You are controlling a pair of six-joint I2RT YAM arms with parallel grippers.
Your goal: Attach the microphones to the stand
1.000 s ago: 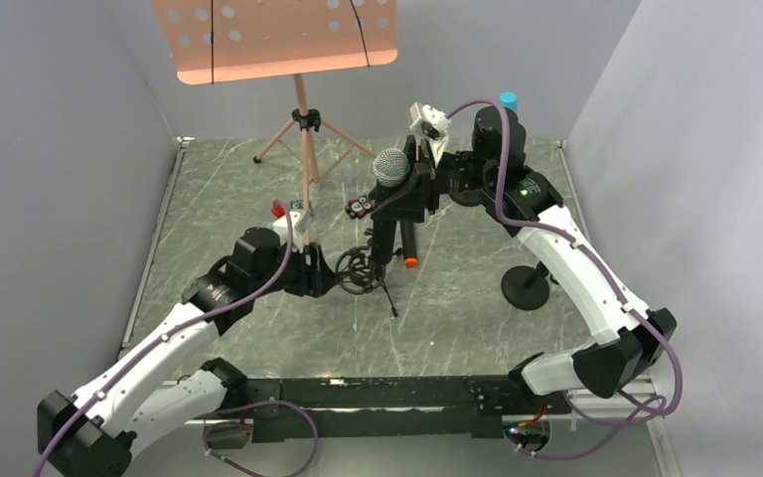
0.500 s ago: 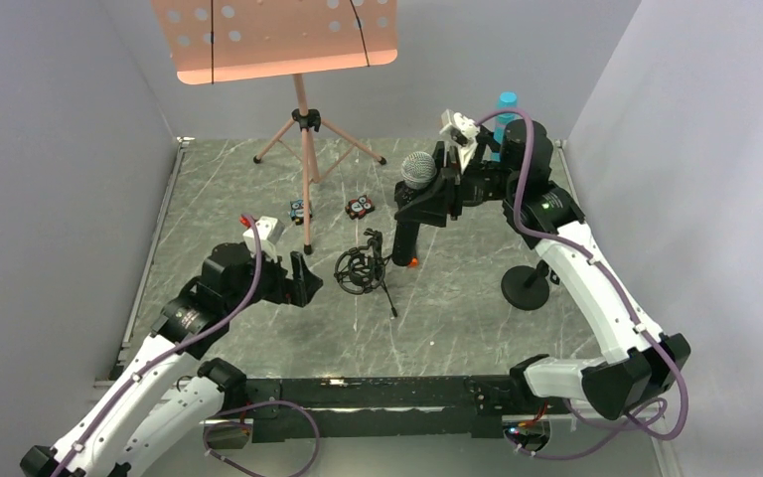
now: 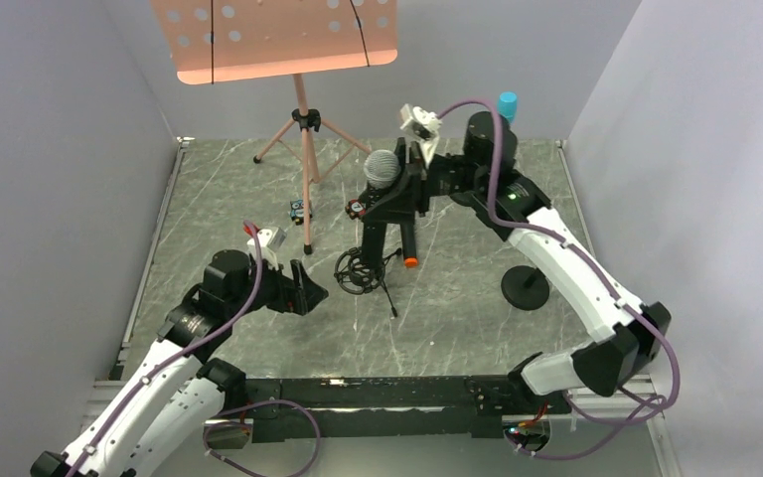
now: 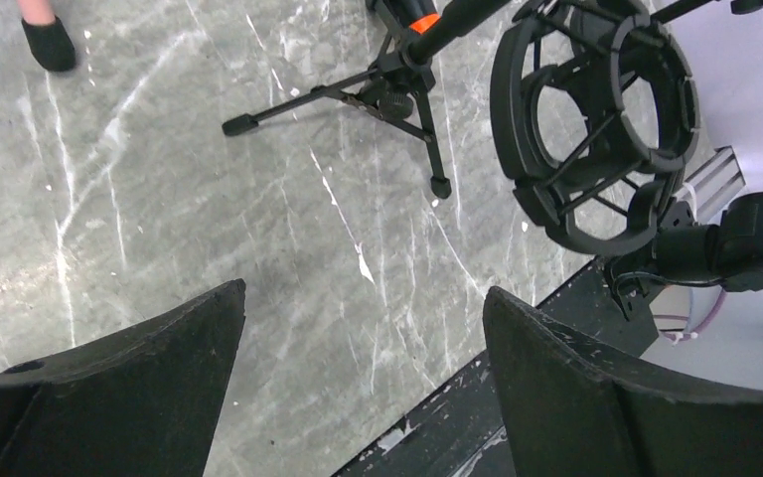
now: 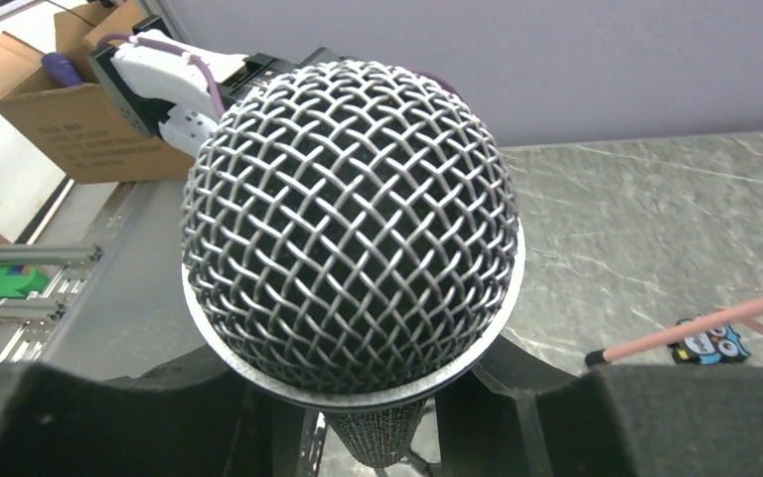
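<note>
My right gripper [image 3: 395, 195] is shut on the black microphone with the silver mesh head [image 3: 381, 169], holding it upright above the small tripod stand [image 3: 382, 283] and its black shock-mount ring [image 3: 355, 270]. The mesh head fills the right wrist view [image 5: 353, 229], with the right gripper [image 5: 378, 402] clamped on the handle below it. The black microphone with the orange end [image 3: 409, 248] lies just right of the held one. The turquoise microphone [image 3: 507, 102] is upright behind the right arm. My left gripper [image 3: 303, 288] is open and empty, left of the ring [image 4: 596, 119]; it also shows in the left wrist view [image 4: 363, 328].
A pink music stand [image 3: 303, 129] stands at the back centre. Two small clips lie near its foot, one with blue [image 3: 300, 210] and one with red [image 3: 358, 208]. A black round-base stand [image 3: 527, 288] is at the right. Walls close in on three sides.
My right gripper swung right with the mesh-head microphone, then back left over the tripod stand. My left gripper drew back from the shock-mount ring toward the near left.
</note>
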